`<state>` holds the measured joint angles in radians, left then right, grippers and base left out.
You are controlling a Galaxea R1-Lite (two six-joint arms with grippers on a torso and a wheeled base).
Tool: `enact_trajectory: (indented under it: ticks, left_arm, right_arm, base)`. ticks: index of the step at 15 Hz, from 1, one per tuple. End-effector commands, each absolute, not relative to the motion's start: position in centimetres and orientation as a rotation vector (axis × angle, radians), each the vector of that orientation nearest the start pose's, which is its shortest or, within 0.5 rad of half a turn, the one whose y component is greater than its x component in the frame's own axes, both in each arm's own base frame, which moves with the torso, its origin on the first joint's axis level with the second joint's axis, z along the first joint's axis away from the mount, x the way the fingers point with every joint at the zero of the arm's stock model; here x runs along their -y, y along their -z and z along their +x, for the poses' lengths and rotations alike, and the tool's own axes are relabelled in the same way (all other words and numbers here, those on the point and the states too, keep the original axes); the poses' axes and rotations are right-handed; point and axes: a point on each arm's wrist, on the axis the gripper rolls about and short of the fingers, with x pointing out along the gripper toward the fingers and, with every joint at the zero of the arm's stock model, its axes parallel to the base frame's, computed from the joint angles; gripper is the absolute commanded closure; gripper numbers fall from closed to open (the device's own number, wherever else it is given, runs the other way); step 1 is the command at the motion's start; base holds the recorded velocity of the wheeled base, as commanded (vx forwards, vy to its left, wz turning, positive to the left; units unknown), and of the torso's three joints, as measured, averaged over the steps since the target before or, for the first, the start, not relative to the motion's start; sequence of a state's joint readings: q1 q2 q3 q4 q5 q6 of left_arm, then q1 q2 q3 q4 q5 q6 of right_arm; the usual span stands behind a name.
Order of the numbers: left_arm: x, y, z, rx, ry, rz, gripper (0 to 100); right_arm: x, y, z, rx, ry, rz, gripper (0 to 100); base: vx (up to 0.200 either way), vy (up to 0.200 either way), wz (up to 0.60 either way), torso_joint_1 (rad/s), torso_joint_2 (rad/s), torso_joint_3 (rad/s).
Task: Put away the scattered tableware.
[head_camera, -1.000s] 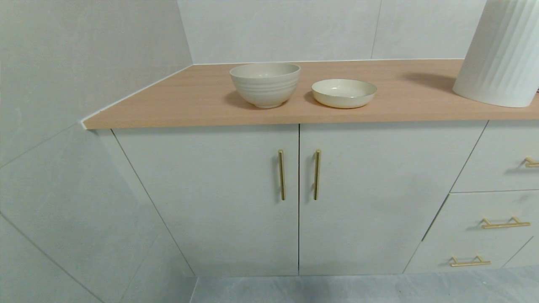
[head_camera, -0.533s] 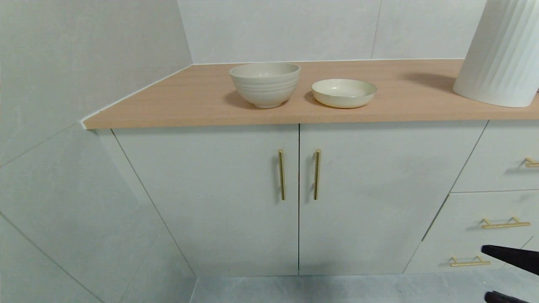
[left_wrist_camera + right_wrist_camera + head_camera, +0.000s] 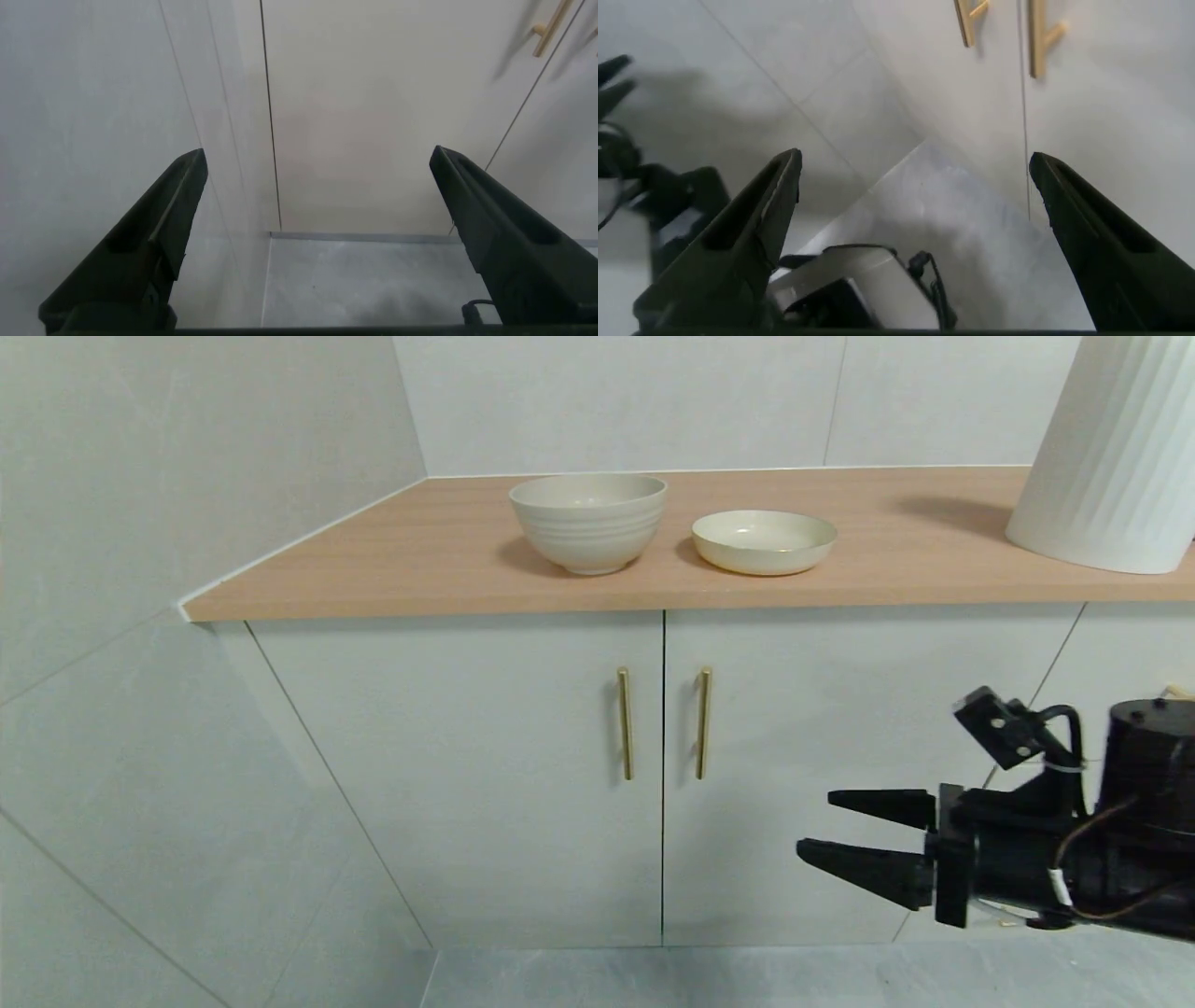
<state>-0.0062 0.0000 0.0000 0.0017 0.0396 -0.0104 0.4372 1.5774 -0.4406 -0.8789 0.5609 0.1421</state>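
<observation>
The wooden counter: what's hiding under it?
Under the counter are two shut cabinet doors with gold handles, and drawers to their right. Whatever is inside is hidden behind the shut fronts.

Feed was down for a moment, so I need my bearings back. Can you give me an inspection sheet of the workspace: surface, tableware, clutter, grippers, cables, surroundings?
Surface: wooden counter, level, nothing spilled.
Job's things: bowl and dish, both upright on the counter, side by side and apart, the bowl to the left.
Clutter: tall white ribbed vessel at the counter's right end.
Grippers: right gripper open and empty, low in front of the right door; left gripper open and empty, low near the floor.
Cables: cable looped on the right wrist, clear of the fingers.
Surroundings: two doors shut below the counter, drawers to the right, tiled wall, grey floor.
</observation>
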Motion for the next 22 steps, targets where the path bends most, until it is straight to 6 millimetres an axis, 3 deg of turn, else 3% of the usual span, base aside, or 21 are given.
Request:
enact_trajectory:
  ticks: [1,5,12,22]
  left_arm:
    - [-0.1,-7.5,-2.3,-0.003,-0.034,-0.011,0]
    - [-0.1,-7.5,-2.3,-0.003,-0.034,-0.011,0]
    - [-0.1,-7.5,-2.3,-0.003,-0.034,-0.011,0]
    - [-0.1,-7.5,-2.3,-0.003,-0.034,-0.009,0]
  right_arm:
    - [-14.3,-12.8,23.9,-0.406,-0.985,0.134,0]
    - [-16.2,-14.1,27.5,-0.360,-0.962,0.210,0]
    - [-17.3,-12.9,29.4,-0.347,-0.959,0.374,0]
    - [-18.6,-10.6,31.6,-0.297,-0.966,0.438,0]
  base:
    - [0.000,0.000,0.00,0.000,0.00,0.000]
    - [0.000,0.000,0.00,0.000,0.00,0.000]
    - [0.000,0.000,0.00,0.000,0.00,0.000]
    - [0.000,0.000,0.00,0.000,0.00,0.000]
